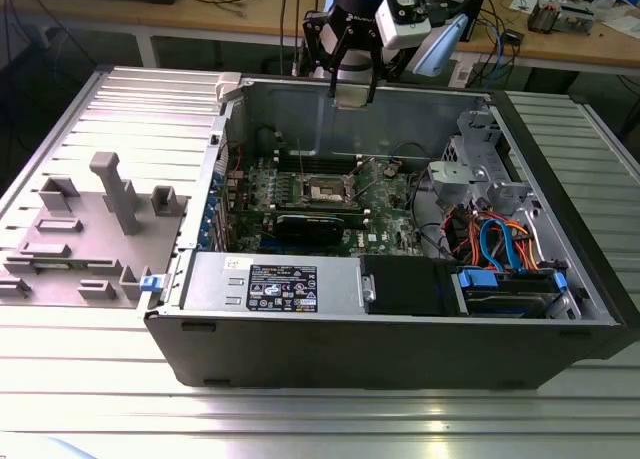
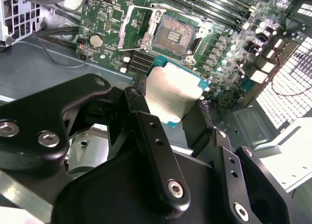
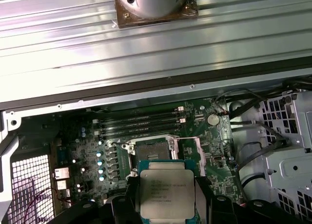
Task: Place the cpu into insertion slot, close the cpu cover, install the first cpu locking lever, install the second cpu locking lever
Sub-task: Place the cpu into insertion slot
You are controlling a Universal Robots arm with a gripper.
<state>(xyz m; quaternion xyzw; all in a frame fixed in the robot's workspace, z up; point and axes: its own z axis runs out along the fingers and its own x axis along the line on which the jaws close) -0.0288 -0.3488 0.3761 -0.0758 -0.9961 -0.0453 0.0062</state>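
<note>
The pincer (image 1: 352,95) is closed on the chip (image 1: 352,91), gripping it by two opposite edges between its black fingers (image 2: 141,112), and hangs above the socket (image 1: 328,189) and off toward the rear wall of the open computer case (image 1: 350,349), well clear of the circuit board (image 1: 390,207). In both wrist views the chip (image 3: 167,190) is a flat square with a silvery-grey metal top that has stepped, notched edges and sits on a thin teal-green base showing as a narrow border. In the first wrist view the top carries a few lines of fine dark print. In the second wrist view the chip (image 2: 175,94) catches the light and looks pale and nearly blank, and it is tilted, with one corner nearest the socket (image 2: 173,36). The socket lies bare, its square field of contacts uncovered. The cover frame (image 2: 134,30), a thin silvery square with a window, appears swung up off the socket and stands just beside it along one side. It shows in the first wrist view too (image 3: 192,153), next to the socket (image 3: 152,148). A black card (image 1: 315,225) lies on the board near the socket, on the side away from the pincer. The case rests on a ribbed metal worktop (image 1: 300,419).
</note>
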